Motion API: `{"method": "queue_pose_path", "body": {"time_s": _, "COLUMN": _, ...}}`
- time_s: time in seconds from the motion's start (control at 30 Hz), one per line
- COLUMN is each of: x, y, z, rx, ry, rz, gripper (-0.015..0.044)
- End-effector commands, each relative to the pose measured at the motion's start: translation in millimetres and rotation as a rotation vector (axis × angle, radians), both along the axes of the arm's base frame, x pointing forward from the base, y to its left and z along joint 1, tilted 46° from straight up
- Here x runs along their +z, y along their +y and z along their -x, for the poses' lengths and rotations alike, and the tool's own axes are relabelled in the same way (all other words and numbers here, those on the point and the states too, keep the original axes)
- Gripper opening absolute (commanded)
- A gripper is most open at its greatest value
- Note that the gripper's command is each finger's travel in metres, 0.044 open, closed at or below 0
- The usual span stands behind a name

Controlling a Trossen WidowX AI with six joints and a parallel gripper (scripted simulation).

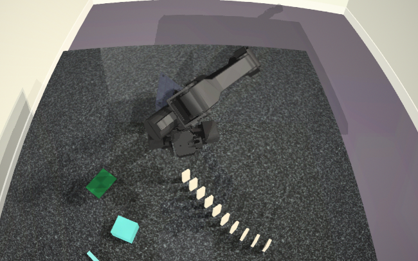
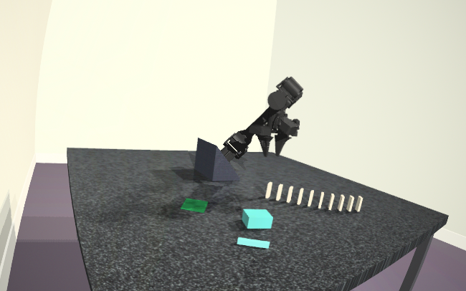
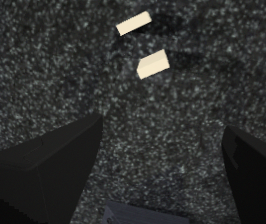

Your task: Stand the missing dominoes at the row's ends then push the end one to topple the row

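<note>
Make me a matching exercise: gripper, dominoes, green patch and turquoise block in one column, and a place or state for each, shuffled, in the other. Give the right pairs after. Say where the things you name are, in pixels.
1. Gripper [image 1: 184, 142] [image 2: 271, 155] [image 3: 162, 129]
2. Dominoes [image 1: 217, 210] [image 2: 310, 198] [image 3: 153, 65]
3. Green patch [image 1: 101, 182] [image 2: 194, 205]
4. Turquoise block [image 1: 125, 229] [image 2: 257, 218]

A. Beside the turquoise strip [image 1: 93, 256] [image 2: 253, 242]
B. Standing in a curved row
C. Open, above the table [image 1: 285, 129] [image 2: 148, 253] [image 3: 194, 100]
D. Flat on the table

Pairs: 1-C, 2-B, 3-D, 4-A
</note>
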State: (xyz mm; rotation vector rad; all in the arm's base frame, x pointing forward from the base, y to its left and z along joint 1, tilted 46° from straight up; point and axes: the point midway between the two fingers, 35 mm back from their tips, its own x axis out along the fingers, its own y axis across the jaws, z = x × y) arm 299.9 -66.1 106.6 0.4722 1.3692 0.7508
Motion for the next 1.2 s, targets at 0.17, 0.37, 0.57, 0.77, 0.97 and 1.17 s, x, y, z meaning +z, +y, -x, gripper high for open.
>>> {"method": "queue_pose_path", "body": {"time_s": 0.17, "x": -37.5, "y": 17.3, "z": 19.5, "rx": -0.637, "ry": 0.688, "rz": -0.013, "gripper": 0.0046}}
{"method": "queue_pose_path", "body": {"time_s": 0.37, "x": -43.3, "y": 20.3, "z": 23.1, "rx": -0.737, "ry": 0.795, "rz": -0.013, "gripper": 0.0}}
{"method": "queue_pose_path", "body": {"time_s": 0.57, "x": -43.3, "y": 20.3, "z": 23.1, "rx": -0.737, "ry": 0.795, "rz": -0.013, "gripper": 0.0}}
{"method": "queue_pose_path", "body": {"time_s": 0.77, "x": -43.3, "y": 20.3, "z": 23.1, "rx": -0.737, "ry": 0.795, "rz": -0.013, "gripper": 0.0}}
{"method": "queue_pose_path", "body": {"time_s": 0.97, "x": -43.3, "y": 20.3, "z": 23.1, "rx": -0.737, "ry": 0.795, "rz": -0.013, "gripper": 0.0}}
{"method": "queue_pose_path", "body": {"time_s": 1.17, "x": -43.3, "y": 20.3, "z": 23.1, "rx": -0.737, "ry": 0.795, "rz": -0.013, "gripper": 0.0}}
